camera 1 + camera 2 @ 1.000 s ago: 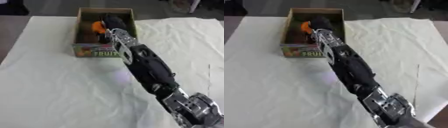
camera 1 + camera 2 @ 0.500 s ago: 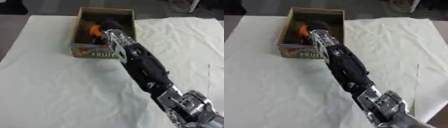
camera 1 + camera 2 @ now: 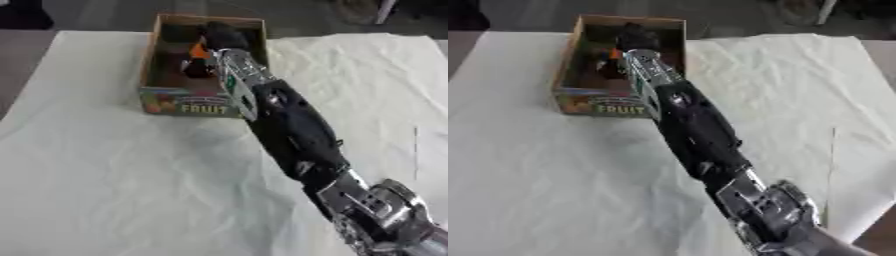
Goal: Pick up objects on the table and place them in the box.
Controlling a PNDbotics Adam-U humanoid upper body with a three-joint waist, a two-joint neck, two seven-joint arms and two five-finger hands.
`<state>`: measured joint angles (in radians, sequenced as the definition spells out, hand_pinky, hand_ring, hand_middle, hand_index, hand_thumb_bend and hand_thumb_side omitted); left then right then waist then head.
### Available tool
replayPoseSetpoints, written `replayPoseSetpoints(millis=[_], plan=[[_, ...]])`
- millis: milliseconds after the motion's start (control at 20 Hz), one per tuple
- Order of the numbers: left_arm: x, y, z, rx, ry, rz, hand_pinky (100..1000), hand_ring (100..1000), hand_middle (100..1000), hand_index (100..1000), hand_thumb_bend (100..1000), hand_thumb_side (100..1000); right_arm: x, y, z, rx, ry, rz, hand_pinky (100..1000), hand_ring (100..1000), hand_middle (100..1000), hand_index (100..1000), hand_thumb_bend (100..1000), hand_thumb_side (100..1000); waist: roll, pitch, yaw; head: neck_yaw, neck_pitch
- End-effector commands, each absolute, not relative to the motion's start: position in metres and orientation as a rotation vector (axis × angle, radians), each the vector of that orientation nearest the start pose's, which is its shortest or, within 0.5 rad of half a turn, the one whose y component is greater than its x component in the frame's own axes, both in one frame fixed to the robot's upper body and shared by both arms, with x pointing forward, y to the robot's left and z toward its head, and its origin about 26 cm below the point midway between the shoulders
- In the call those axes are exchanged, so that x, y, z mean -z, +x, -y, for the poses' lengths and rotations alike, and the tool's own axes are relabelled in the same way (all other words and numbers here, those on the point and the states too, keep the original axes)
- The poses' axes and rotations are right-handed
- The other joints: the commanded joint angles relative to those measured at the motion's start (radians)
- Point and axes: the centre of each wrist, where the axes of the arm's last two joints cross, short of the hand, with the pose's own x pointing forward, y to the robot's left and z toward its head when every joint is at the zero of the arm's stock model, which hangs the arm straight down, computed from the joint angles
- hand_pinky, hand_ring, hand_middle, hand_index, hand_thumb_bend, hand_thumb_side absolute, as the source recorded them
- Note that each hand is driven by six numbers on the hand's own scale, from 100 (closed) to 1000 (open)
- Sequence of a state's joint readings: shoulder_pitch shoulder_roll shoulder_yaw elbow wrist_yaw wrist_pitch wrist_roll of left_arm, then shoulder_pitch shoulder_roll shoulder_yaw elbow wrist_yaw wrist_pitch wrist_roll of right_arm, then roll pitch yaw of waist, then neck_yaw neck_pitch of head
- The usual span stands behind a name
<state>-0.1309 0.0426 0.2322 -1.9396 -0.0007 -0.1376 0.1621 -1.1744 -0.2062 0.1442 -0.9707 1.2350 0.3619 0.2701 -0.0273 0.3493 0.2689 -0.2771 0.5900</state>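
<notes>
From five o'clock the right arm [image 3: 293, 130] is stretched to the box [image 3: 191, 101] at eleven o'clock. The right hand [image 3: 223, 37] is inside; its closure cannot be told. An orange object [image 3: 199, 51] lies beside it.

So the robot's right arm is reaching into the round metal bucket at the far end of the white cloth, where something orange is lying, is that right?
Not quite. It is no round metal bucket but a rectangular cardboard box with FRUIT printed on its front, as the left eye view shows. The rest holds: the right hand reaches into it at the far end of the white cloth, and an orange object lies inside.
</notes>
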Motion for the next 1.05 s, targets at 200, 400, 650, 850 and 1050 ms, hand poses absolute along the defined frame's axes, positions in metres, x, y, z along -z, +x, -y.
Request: replayPoseSetpoints(millis=[200, 400, 650, 850, 1050], plan=[[-0.127, 0.281, -0.294, -0.263, 0.323, 2.203, 323, 400, 646, 607, 100, 767, -0.320, 0.456, 0.151, -1.064, -1.311, 1.574, 891, 1000, 842, 926, 100, 580, 0.006, -0.026, -0.007, 0.005, 0.008], [-0.127, 0.281, -0.293, -0.263, 0.318, 2.206, 323, 401, 646, 607, 100, 767, -0.334, 0.435, 0.155, -1.020, -1.285, 1.682, 892, 1000, 811, 923, 100, 564, 0.009, -0.027, -0.010, 0.003, 0.007], [-0.128, 0.281, -0.294, -0.270, 0.329, 2.206, 324, 401, 646, 608, 100, 767, -0.355, 0.390, 0.172, -0.910, -1.247, 1.872, 890, 1000, 787, 922, 100, 535, 0.008, -0.027, -0.016, 0.017, 0.011], [-0.128, 0.281, -0.295, -0.272, 0.334, 2.208, 324, 401, 647, 608, 100, 767, -0.364, 0.355, 0.188, -0.818, -1.232, 1.986, 888, 1000, 772, 918, 100, 550, 0.009, -0.028, -0.023, 0.032, 0.014], [-0.129, 0.281, -0.295, -0.275, 0.339, 2.209, 325, 402, 647, 608, 100, 766, -0.366, 0.325, 0.204, -0.725, -1.221, 2.076, 898, 1000, 754, 913, 100, 661, 0.011, -0.029, -0.030, 0.045, 0.017]])
